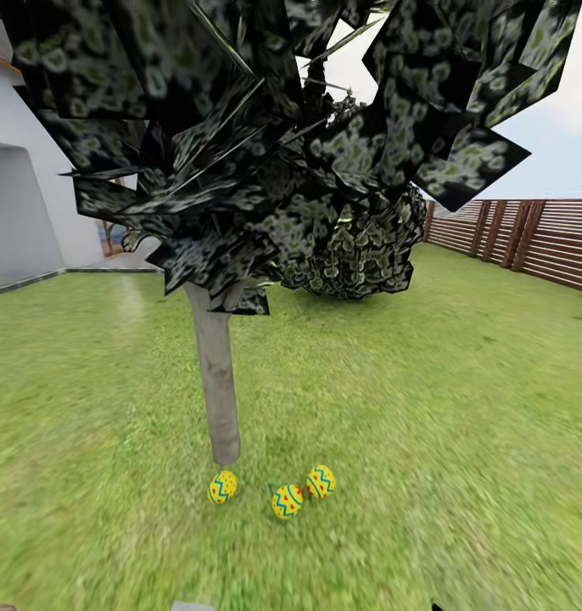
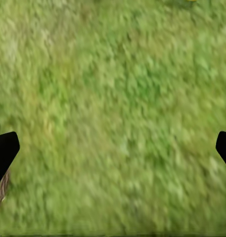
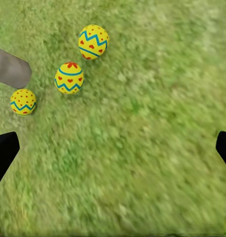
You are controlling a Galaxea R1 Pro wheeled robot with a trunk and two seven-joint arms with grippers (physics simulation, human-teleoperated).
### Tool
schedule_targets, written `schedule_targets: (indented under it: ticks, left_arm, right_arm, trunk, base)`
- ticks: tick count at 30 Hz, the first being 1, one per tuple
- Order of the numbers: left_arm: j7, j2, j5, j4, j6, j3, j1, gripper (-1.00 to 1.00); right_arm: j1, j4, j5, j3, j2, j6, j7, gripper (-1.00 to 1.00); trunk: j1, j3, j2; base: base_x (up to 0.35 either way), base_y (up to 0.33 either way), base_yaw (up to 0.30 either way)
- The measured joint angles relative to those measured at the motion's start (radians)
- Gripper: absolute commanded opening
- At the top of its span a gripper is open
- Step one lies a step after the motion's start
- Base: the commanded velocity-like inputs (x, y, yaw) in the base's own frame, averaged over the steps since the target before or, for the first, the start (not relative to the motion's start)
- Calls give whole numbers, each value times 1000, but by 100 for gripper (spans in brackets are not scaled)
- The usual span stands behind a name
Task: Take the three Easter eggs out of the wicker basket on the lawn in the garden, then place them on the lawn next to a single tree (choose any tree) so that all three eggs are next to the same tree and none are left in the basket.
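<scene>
Three yellow Easter eggs with blue zigzags lie on the lawn (image 1: 427, 407) at the foot of the tree (image 1: 216, 373): a dotted one (image 1: 222, 487) nearest the trunk, a heart-painted one (image 1: 288, 501) in the middle and another (image 1: 321, 481) to its right. The right wrist view has the same eggs (image 3: 23, 101) (image 3: 69, 77) (image 3: 93, 42) beside the grey trunk base (image 3: 11, 67), with my right gripper (image 3: 113, 148) open above bare grass, apart from them. My left gripper (image 2: 113, 148) is open over grass (image 2: 113, 98), holding nothing. The wicker basket just shows at the lower left edge of the left wrist view.
The tree's dark angular crown (image 1: 265, 127) hangs low overhead. A second leafy shrub (image 1: 359, 255) stands behind it. A brown slatted fence (image 1: 528, 238) runs along the right, and a white house wall (image 1: 19, 212) with paving stands at the left.
</scene>
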Motion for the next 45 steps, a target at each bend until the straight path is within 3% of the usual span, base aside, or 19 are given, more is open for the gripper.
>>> schedule_targets:
  ticks: [4, 17, 31, 36, 45]
  left_arm:
    - [1, 8, 0, 1, -2, 0, 16, 100]
    - [1, 34, 1, 12, -6, 0, 69, 100]
    - [-5, 61, 3, 53, -44, 0, 86, 100]
    - [-8, 64, 3, 54, -53, 0, 86, 100]
    - [-10, 67, 4, 55, -58, 1, 87, 100]
  right_arm:
    - [1, 83, 0, 2, -1, -51, -5, 100]
    - [4, 236, -2, 2, -4, -116, -9, 100]
    - [5, 286, -5, 1, 0, -146, -25, 100]
    - [5, 309, -6, 0, -2, -196, -28, 100]
    - [5, 322, -6, 0, -1, -218, -29, 100]
  trunk:
    - [-15, 13, 28]
    - [-65, 53, 119]
    - [-119, 97, 217]
    - [-138, 113, 252]
    - [-173, 141, 315]
  base:
    - [0, 0, 0]
    - [0, 0, 0]
    - [0, 0, 0]
    - [0, 0, 0]
    - [0, 0, 0]
